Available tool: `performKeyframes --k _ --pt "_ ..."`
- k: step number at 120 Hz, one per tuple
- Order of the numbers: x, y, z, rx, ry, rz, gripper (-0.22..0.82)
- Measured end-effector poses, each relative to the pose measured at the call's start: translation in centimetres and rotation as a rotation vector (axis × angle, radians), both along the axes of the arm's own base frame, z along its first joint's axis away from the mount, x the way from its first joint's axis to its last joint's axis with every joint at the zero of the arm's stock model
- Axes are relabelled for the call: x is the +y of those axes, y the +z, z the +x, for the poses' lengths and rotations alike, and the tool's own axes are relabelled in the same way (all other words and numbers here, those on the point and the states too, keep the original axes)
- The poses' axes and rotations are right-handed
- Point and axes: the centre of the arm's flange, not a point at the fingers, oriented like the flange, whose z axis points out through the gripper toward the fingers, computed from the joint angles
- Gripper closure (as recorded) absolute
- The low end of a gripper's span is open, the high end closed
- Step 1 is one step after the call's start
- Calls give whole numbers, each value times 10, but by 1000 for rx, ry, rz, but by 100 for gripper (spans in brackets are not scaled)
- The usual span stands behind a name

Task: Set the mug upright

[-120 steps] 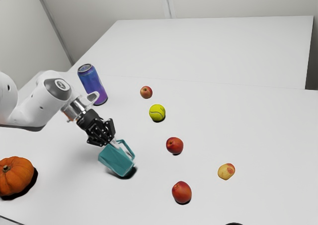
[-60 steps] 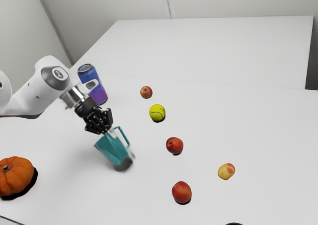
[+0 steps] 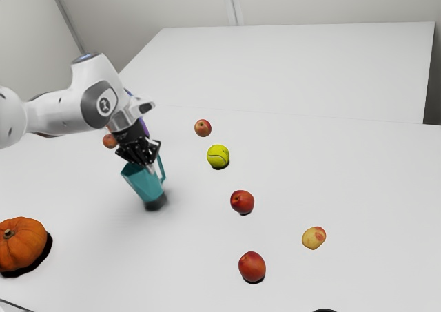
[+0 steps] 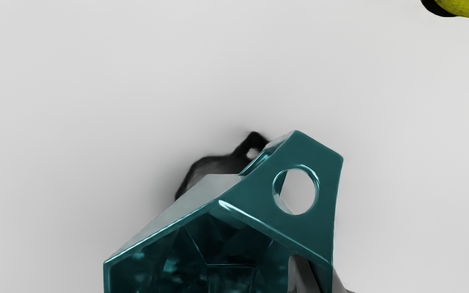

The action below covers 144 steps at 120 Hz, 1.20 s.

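The arm (image 3: 65,112) comes in from the exterior view's left, nearly level, then bends at the wrist so the gripper (image 3: 147,164) points steeply down, slightly slanted. Its jaws are clamped on the wall of the tilted mug (image 3: 144,183), beside the handle (image 4: 324,175), one finger (image 4: 298,276) inside. The mug hangs below the hand, mouth up.

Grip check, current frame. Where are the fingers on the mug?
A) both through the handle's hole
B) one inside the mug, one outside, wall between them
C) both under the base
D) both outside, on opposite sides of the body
B: in the wrist view one finger of the gripper is inside the mug, the other just outside the same wall.
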Motion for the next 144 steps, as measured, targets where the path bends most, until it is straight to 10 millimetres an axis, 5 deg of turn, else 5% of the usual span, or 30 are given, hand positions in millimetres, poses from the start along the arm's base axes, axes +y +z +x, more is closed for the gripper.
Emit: performKeyframes --k 31,82,136,144 --pt "-15 1 2 -21 54 117 79" --pt "14 -12 -8 64 307 124 79" --pt "11 -39 -6 116 420 141 79" --pt "10 -38 -5 115 425 143 65"
